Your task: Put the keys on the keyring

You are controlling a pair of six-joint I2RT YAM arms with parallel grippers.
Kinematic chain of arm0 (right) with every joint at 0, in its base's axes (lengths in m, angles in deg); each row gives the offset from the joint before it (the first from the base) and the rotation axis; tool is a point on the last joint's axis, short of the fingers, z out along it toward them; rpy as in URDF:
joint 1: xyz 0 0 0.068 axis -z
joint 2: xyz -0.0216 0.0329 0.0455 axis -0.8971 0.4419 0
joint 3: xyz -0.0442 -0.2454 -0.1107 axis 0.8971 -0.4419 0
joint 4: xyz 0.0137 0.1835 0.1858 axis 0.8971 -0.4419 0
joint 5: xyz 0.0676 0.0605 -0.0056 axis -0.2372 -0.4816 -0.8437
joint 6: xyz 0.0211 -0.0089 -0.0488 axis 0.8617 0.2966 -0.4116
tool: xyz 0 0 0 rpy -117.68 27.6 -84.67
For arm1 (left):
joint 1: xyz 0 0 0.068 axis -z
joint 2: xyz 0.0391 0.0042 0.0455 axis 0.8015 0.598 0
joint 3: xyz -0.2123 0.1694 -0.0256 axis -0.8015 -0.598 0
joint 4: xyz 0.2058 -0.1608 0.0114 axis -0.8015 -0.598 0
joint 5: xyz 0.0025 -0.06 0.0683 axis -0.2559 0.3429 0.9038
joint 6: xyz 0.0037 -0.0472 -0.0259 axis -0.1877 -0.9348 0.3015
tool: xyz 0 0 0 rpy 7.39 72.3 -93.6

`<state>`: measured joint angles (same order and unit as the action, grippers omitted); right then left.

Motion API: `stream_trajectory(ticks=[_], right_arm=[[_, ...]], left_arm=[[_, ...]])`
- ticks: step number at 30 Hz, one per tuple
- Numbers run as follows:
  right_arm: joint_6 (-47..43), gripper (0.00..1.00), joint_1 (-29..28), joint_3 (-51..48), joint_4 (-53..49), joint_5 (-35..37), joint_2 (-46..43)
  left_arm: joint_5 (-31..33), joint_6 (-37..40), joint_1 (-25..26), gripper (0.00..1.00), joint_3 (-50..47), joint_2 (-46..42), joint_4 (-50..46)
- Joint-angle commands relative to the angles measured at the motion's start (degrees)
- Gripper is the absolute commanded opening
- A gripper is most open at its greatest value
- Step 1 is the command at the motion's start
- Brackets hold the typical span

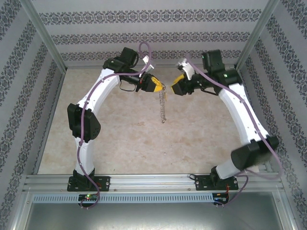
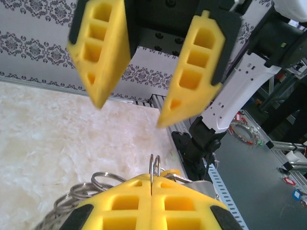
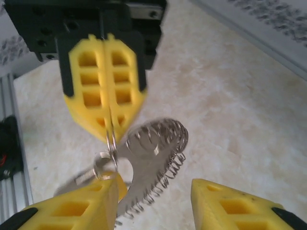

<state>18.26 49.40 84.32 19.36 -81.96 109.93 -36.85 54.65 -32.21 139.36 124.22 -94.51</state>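
Yellow fingers (image 2: 124,208) of the left tool (image 2: 151,186) sit right up against the lens in its wrist view. They're pressed flat together with a thin bit of wire from the keyring (image 3: 153,153) pinched at the tips, so that side is clamped on the keyring. It hangs in the air between the two arms, well above the desk (image 1: 120,143), with its fringe of little loops (image 1: 163,112) dangling straight down.

Handling-wise, I'd guess it's light, and it's hard, slick metal. The hoop itself looks stiff, but the fringe is floppy and will probably swing with any move. The best hold is likely the bare wire of the hoop, edge-on, which is pretty much where it's held now.

A small yellowish bit just beside the pinch could be the head of the key (image 3: 123,186). I can't tell whether it's threaded on or just resting there. It's tiny, so I'd grab it by the head rather than the thin shank, which looks easy to lose.

The right tool (image 3: 154,191) faces the left one nose to nose. Its fingers are spread apart with nothing gripped, and the fringe hangs in front of the gap.
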Motion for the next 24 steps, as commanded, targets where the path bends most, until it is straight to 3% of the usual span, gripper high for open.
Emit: stream_trajectory(ticks=[1, 8, 17, 24], right_arm=[[14.6, 0.45, 0.2, -13.4, 25.6, 1.9, -6.5], [18.6, 0.46, -3.7, -28.9, 36.0, 2.1, -12.5], [18.3, 0.47, -7.5, -30.0, 38.5, 5.6, -11.5], [16.2, 0.51, -8.5, -28.9, 35.5, 3.9, -11.3]], left_arm=[[-1.6, -1.5, 0.5, 0.00, 2.5, 0.3, 2.9], [-1.0, -2.3, 0.5, 0.00, 3.1, 0.3, 3.2], [-0.7, -3.2, 0.4, 0.00, 4.0, 0.3, 3.8], [-0.4, -3.4, 0.4, 0.00, 3.9, 0.4, 3.8]])
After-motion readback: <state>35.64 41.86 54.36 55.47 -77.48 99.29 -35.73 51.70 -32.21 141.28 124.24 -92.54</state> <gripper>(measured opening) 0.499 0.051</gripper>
